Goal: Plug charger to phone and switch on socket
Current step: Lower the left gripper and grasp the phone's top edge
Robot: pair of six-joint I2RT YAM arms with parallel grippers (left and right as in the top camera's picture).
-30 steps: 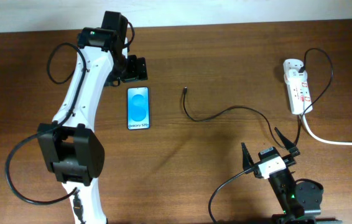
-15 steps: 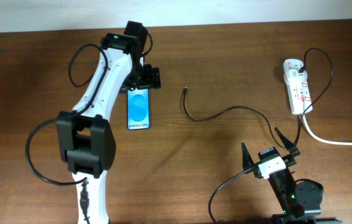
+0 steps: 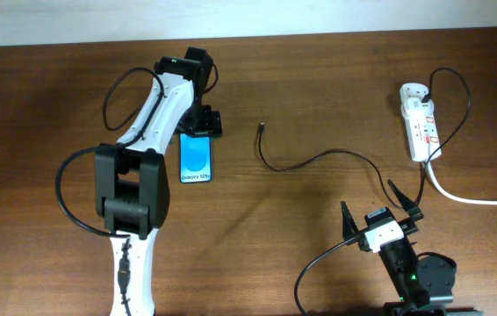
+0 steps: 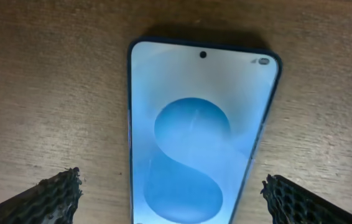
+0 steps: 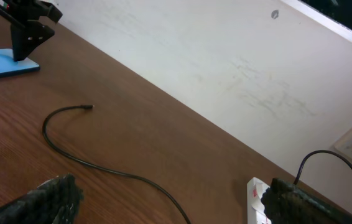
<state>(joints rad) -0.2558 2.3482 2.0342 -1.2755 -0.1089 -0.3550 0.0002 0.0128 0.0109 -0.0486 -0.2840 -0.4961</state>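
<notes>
The phone (image 3: 195,155) lies flat on the table, blue screen up, white strip at its near end. My left gripper (image 3: 203,121) hovers open over the phone's far end; in the left wrist view the phone (image 4: 198,137) lies between the open fingers (image 4: 171,198), untouched. The charger cable (image 3: 306,161) curves across the table, its connector tip (image 3: 261,128) right of the phone; it also shows in the right wrist view (image 5: 101,168). The socket (image 3: 419,120) lies at the far right, partly seen in the right wrist view (image 5: 257,199). My right gripper (image 3: 380,213) is open and empty near the front edge.
A thick white cord (image 3: 468,197) runs from the socket off the right edge. A white wall (image 5: 226,68) borders the table's far side. My left arm (image 3: 143,149) stretches along the table left of the phone.
My left gripper has swung right and toward the phone, from beyond its far-left corner to over its far end. The right arm, the cable and the socket have not moved.
</notes>
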